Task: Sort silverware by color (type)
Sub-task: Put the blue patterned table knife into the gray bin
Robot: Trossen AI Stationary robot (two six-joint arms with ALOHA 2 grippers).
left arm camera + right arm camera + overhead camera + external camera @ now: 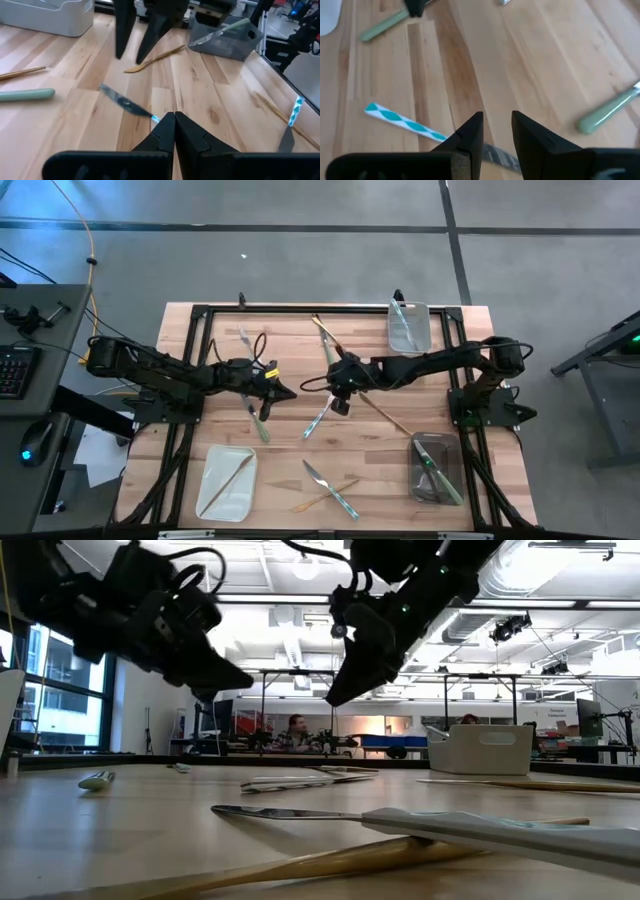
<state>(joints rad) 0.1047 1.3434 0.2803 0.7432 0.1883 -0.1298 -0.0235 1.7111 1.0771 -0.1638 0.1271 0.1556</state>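
Note:
Silverware lies scattered on the wooden table (180, 380). A blue-and-white-handled piece (318, 418) lies flat at the middle. My right gripper (338, 402) hangs open above it, and in the right wrist view its fingers (470, 131) stand over the piece's silver end (499, 157). In the low view this gripper (335, 695) is clear of the table. My left gripper (290, 392) is shut and empty (175, 120), held above the table just left of the blue piece (125, 102). A green-handled piece (257, 422) lies below it.
A white tray (212, 498) at the near left holds a gold piece. A dark tray (418, 480) at the near right holds a green-handled piece. A clear tray (422, 330) stands at the far right. Loose gold pieces (385, 415) (325, 332) and a knife crossed over a gold fork (330, 488) lie about.

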